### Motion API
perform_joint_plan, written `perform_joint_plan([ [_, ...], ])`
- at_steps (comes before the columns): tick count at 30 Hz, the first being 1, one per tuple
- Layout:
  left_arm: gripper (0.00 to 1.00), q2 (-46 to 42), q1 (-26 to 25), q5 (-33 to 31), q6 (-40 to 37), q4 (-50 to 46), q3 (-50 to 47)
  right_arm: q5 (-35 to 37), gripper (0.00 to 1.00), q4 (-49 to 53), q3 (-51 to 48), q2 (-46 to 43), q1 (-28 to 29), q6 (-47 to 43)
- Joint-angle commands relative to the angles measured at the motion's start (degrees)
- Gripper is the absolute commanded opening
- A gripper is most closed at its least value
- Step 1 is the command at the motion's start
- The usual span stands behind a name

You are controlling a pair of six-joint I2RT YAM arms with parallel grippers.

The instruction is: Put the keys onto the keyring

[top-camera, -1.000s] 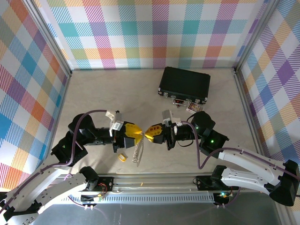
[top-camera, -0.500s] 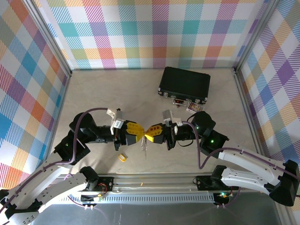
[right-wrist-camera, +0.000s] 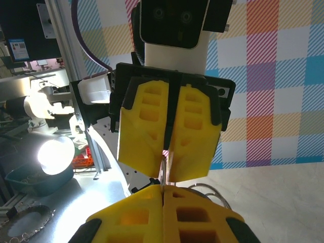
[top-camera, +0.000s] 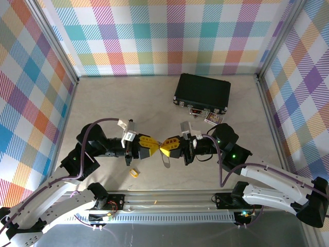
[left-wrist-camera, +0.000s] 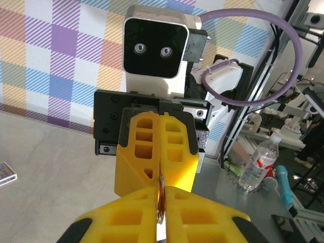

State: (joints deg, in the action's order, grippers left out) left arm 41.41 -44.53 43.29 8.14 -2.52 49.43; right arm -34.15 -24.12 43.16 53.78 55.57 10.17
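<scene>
left fingers [left-wrist-camera: 202,223]: closed; we see them pinching the keyring [left-wrist-camera: 161,202].
right fingers [right-wrist-camera: 197,217]: closed, tips meeting left's; contents we cannot tell.
keyring: hangs below tips.

Black case [top-camera: 202,92]; pastel multicolour plaid walls [top-camera: 169,36] behind it; beige table [top-camera: 118,103] under it. Nearer than it: yellow-fingered left gripper [top-camera: 156,145] and right gripper [top-camera: 161,148], purple cables [top-camera: 97,123], grey keyring [top-camera: 165,160], tiny yellow piece [top-camera: 134,173].

Pastel plaid walls [top-camera: 169,36] around beige tabletop [top-camera: 128,103]
</scene>
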Motion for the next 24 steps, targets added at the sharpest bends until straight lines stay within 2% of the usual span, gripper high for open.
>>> perform_joint_plan([
  [1, 0.05, -0.1, -0.5, 2.2, 0.5, 2.9, -0.9, -0.3, 0.0, -3.5, 0.5, 0.1, 0.1, 0.7],
  [3, 0.0, 0.0, -0.5, 2.6, 1.1, 4.1, -1.5, 0.0, 0.0, -3.6, 0.5, 0.1, 0.1, 0.6],
  [7, 0.0, -0.2, -0.6, 2.6, 1.1, 4.1, -1.6, 0.8, 0.0, -2.4, 0.8, -0.1, 0.1, 0.4],
  [9, 0.0, -0.6, -0.5, 1.7, 0.7, 3.3, -1.3, 1.6, 0.1, -1.3, 0.8, -0.5, 0.1, 0.2],
  [13, 0.0, -1.3, -0.5, -1.0, -1.0, 0.7, -0.4, 4.9, 0.44, 4.2, 0.4, -3.5, 0.1, -1.2],
  [16, 0.0, -1.4, -0.5, -2.2, -2.1, -0.9, 0.1, 7.2, 0.53, 8.8, 0.4, -6.3, 0.1, -2.6],
  [18, 0.0, -1.2, -0.5, -2.7, -2.6, -1.6, 0.2, 8.7, 0.53, 12.3, 1.0, -7.9, 0.1, -3.7],
  [24, 0.0, -0.7, -0.5, -4.3, -3.8, -3.0, 0.8, 11.8, 0.45, 19.7, 3.2, -9.0, 0.1, -6.2],
])
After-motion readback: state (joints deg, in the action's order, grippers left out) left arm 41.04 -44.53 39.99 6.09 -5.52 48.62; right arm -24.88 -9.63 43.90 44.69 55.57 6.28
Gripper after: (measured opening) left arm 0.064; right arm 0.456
